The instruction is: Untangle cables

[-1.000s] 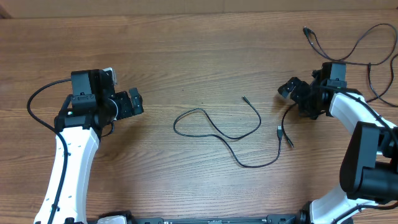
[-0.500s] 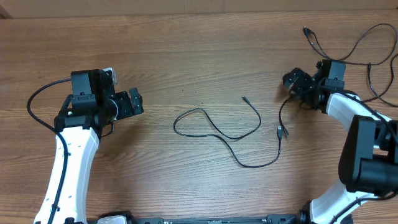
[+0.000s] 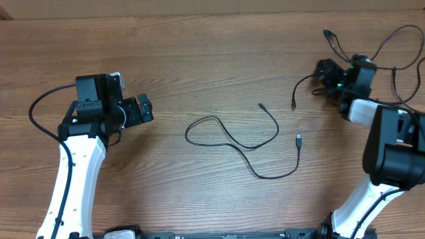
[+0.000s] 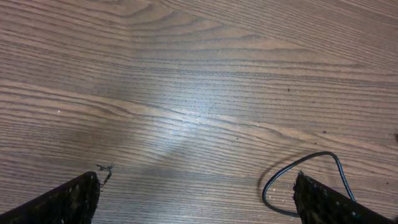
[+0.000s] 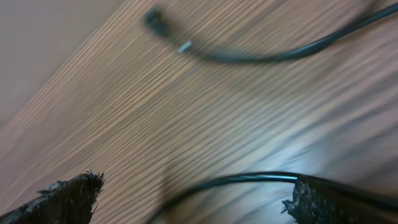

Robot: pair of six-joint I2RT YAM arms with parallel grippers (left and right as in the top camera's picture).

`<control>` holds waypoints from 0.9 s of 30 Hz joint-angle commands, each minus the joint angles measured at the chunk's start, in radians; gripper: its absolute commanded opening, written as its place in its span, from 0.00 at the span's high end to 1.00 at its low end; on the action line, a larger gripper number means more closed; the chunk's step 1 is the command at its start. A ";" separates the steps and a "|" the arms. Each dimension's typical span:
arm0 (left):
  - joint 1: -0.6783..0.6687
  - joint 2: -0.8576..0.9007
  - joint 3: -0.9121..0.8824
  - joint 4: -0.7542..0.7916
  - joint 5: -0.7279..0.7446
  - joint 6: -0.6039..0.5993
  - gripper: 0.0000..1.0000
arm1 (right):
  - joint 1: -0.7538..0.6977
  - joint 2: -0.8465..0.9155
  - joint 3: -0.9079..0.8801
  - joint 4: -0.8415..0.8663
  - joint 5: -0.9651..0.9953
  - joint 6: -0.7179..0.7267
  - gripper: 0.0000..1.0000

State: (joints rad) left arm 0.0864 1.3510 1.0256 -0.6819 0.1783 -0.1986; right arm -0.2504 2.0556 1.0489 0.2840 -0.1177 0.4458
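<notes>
Mid-table: thin black cable, loose wavy loop, silver-tipped plug.

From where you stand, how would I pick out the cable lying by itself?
On the wooden table, at its centre, the lone cable lies in an open curl. The other cables bunch beside the right gripper at the far right edge.

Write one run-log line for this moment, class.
left gripper: open, empty | right gripper: open, right cable between jaws | centre cable: loose on table, untouched
</notes>
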 commanded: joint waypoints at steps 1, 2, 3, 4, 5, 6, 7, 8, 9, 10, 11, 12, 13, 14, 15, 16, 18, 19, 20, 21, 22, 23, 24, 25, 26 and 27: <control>-0.002 -0.009 0.004 0.002 -0.006 0.019 0.00 | -0.105 0.056 -0.016 -0.031 0.071 0.030 0.00; -0.002 -0.009 0.004 0.002 -0.006 0.019 0.00 | -0.119 0.056 -0.012 -0.032 0.071 0.030 0.00; -0.002 -0.009 0.004 0.002 -0.006 0.019 0.00 | -0.138 0.056 -0.008 -0.031 0.063 0.030 0.00; -0.002 -0.009 0.004 0.002 -0.006 0.019 0.00 | -0.159 0.056 -0.003 -0.031 0.044 0.030 0.00; -0.002 -0.009 0.004 0.002 -0.006 0.019 0.00 | -0.176 0.056 0.003 -0.031 0.016 0.029 0.00; -0.002 -0.009 0.004 0.002 -0.006 0.019 0.00 | -0.195 0.056 0.010 -0.032 -0.032 0.029 0.00; -0.002 -0.009 0.004 0.002 -0.006 0.019 0.01 | -0.218 0.055 0.018 -0.032 -0.107 0.029 0.00; -0.002 -0.009 0.004 0.002 -0.006 0.019 0.01 | -0.233 0.054 0.024 -0.031 -0.170 0.029 0.00; -0.002 -0.009 0.004 0.002 -0.006 0.019 0.01 | -0.250 0.054 0.033 -0.031 -0.249 0.029 0.00; -0.002 -0.009 0.004 0.002 -0.006 0.019 0.00 | -0.262 0.053 0.041 -0.031 -0.318 0.029 0.00; -0.002 -0.009 0.004 0.002 -0.006 0.019 0.01 | -0.274 0.052 0.050 -0.031 -0.398 0.029 0.00; -0.002 -0.009 0.004 0.002 -0.006 0.019 0.00 | -0.282 0.048 0.058 -0.032 -0.465 0.029 0.00; -0.002 -0.009 0.004 0.002 -0.006 0.019 0.01 | -0.285 0.042 0.061 -0.034 -0.514 0.029 0.00; -0.002 -0.009 0.004 0.002 -0.006 0.019 0.01 | -0.286 0.035 0.062 -0.040 -0.537 0.029 0.00; -0.002 -0.009 0.004 0.002 -0.006 0.019 0.01 | -0.286 0.020 0.063 -0.060 -0.552 0.029 0.00; -0.002 -0.009 0.004 0.002 -0.006 0.019 0.00 | -0.283 0.006 0.063 -0.083 -0.555 0.019 0.00; -0.002 -0.009 0.004 0.002 -0.006 0.019 0.00 | -0.269 -0.032 0.063 -0.148 -0.554 -0.020 0.00; -0.002 -0.009 0.004 0.002 -0.006 0.019 0.01 | -0.260 -0.055 0.063 -0.184 -0.554 -0.041 0.00; -0.002 -0.009 0.004 0.002 -0.006 0.019 0.00 | -0.249 -0.084 0.063 -0.230 -0.552 -0.063 0.00; -0.002 -0.009 0.004 0.002 -0.006 0.019 0.00 | -0.239 -0.110 0.063 -0.272 -0.544 -0.078 0.00; -0.002 -0.009 0.004 0.002 -0.006 0.019 0.00 | -0.225 -0.143 0.063 -0.319 -0.526 -0.092 0.00; -0.002 -0.009 0.004 0.002 -0.006 0.019 0.00 | -0.211 -0.172 0.063 -0.361 -0.503 -0.109 0.00; -0.002 -0.009 0.004 0.002 -0.006 0.019 0.00 | -0.190 -0.215 0.063 -0.419 -0.464 -0.124 0.00; -0.002 -0.009 0.004 0.002 -0.006 0.019 0.00 | -0.174 -0.246 0.063 -0.461 -0.430 -0.134 0.00; -0.002 -0.009 0.004 0.002 -0.006 0.019 0.01 | -0.156 -0.280 0.063 -0.505 -0.392 -0.138 0.00; -0.002 -0.009 0.004 0.002 -0.006 0.019 0.01 | -0.134 -0.318 0.063 -0.555 -0.347 -0.141 0.00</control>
State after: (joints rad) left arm 0.0864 1.3510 1.0256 -0.6823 0.1783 -0.1986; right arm -0.4332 1.8648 1.1030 -0.2169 -0.5732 0.3573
